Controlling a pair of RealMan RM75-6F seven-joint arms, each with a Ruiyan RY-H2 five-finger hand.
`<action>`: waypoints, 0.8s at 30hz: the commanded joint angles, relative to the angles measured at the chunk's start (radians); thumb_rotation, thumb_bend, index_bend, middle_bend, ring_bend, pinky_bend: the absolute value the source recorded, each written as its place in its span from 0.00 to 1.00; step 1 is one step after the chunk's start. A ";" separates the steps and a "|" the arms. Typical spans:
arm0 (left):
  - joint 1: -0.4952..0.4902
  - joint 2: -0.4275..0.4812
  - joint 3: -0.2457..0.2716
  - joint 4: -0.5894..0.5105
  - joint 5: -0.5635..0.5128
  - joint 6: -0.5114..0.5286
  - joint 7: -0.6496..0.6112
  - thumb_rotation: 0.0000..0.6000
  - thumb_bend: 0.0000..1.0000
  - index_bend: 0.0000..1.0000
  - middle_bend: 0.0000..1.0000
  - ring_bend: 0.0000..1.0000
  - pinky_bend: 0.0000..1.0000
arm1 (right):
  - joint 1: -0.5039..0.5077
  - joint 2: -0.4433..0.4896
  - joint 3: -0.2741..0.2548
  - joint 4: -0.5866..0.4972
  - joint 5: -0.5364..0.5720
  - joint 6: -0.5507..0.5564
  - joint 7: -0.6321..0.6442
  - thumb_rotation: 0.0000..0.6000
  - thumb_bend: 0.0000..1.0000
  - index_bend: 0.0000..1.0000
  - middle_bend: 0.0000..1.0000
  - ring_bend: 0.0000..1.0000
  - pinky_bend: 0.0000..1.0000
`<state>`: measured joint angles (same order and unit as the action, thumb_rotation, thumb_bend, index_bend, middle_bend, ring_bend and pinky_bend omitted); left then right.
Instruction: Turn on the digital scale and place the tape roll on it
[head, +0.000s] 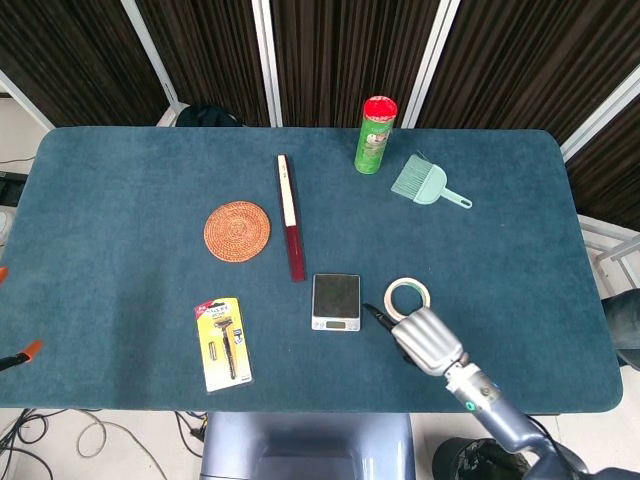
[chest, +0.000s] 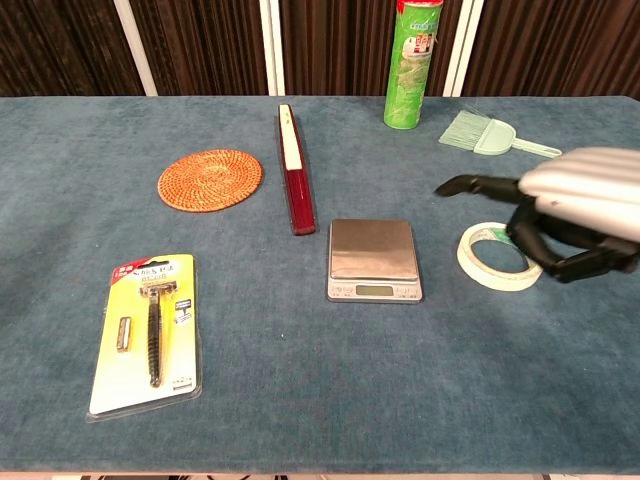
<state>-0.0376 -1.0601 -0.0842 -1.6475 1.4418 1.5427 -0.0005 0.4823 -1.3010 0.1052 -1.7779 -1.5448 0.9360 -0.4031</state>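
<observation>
The blue felt-covered desk (head: 120, 220) carries everything. Over its front edge, right of centre, the right hand (chest: 580, 215) hangs above the surface, one dark finger (chest: 470, 185) stretched out toward the left while the others curl under the silver back of the hand; it holds nothing. The left hand shows only at the left edge of the head view.

The digital scale (chest: 373, 259) sits near the middle of the desk's front half, its steel platter toward the far edge and its display strip and buttons along the near side; its slightly longer axis runs front to back. It lies to the left of the right hand, with the extended finger reaching above the gap between the scale and the tape, not touching either so far as the views show.

The tape roll (chest: 497, 257) lies flat just right of the scale, its open core facing up, so it has no long axis along the desk. In the chest view the hand's curled fingers overlap its right side; whether they touch it cannot be told.

Toward the far edge stand a green canister (head: 374, 135) and a small mint brush (head: 426, 182). Left of centre lie a long red-and-cream case (head: 290, 215), a woven coaster (head: 237, 231) and, near the front edge, a packaged razor (head: 223, 342).
</observation>
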 joint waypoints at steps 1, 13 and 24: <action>0.000 0.000 -0.001 0.000 -0.001 -0.001 -0.001 1.00 0.04 0.00 0.00 0.00 0.00 | 0.035 -0.050 0.007 0.017 0.037 -0.037 -0.064 1.00 0.94 0.00 0.73 0.83 0.70; 0.000 0.002 -0.003 0.001 -0.005 0.000 -0.003 1.00 0.04 0.00 0.00 0.00 0.00 | 0.104 -0.148 0.003 0.065 0.115 -0.100 -0.202 1.00 0.94 0.00 0.74 0.83 0.70; -0.002 0.001 -0.005 0.000 -0.011 -0.003 -0.002 1.00 0.04 0.00 0.00 0.00 0.00 | 0.150 -0.186 0.002 0.086 0.193 -0.136 -0.268 1.00 0.94 0.00 0.74 0.84 0.70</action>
<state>-0.0392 -1.0596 -0.0884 -1.6472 1.4318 1.5399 -0.0018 0.6249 -1.4805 0.1077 -1.6972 -1.3645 0.8072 -0.6630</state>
